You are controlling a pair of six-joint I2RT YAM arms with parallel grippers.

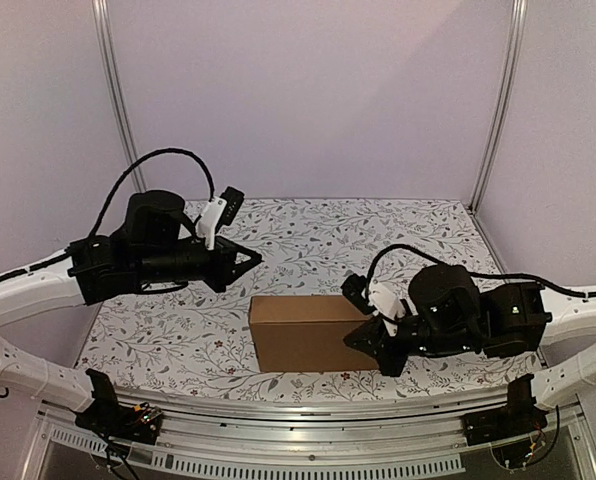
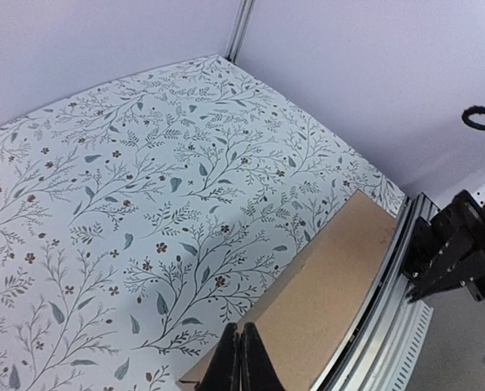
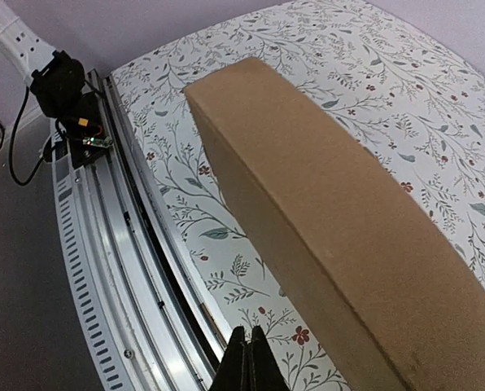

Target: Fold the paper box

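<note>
As far as the pictures show, the paper box [image 1: 303, 332] stands closed as a plain brown rectangular block on the flowered counter [image 1: 308, 228], with the metal rail [image 1: 308, 412] just in front of it. No loose flap or open panel shows on the faces in view, though the far side and the underside are hidden. The left gripper [image 1: 254, 259] hangs above and to the left of the box, apart from it, its fingers [image 2: 233, 362] clenched together on nothing. The right gripper [image 1: 352, 339] sits low by the near right corner of the box, just beside its long near face, likewise clenched and empty; whether its tip touches the cardboard I cannot tell. I judge the folding essentially finished: the walls are up, the lid is down, and the shape holds by itself with neither gripper grasping it. What is left is more handling of the box: the right gripper has yet to grip it, lift it and tilt it on end, with the left gripper coming in close.
</note>
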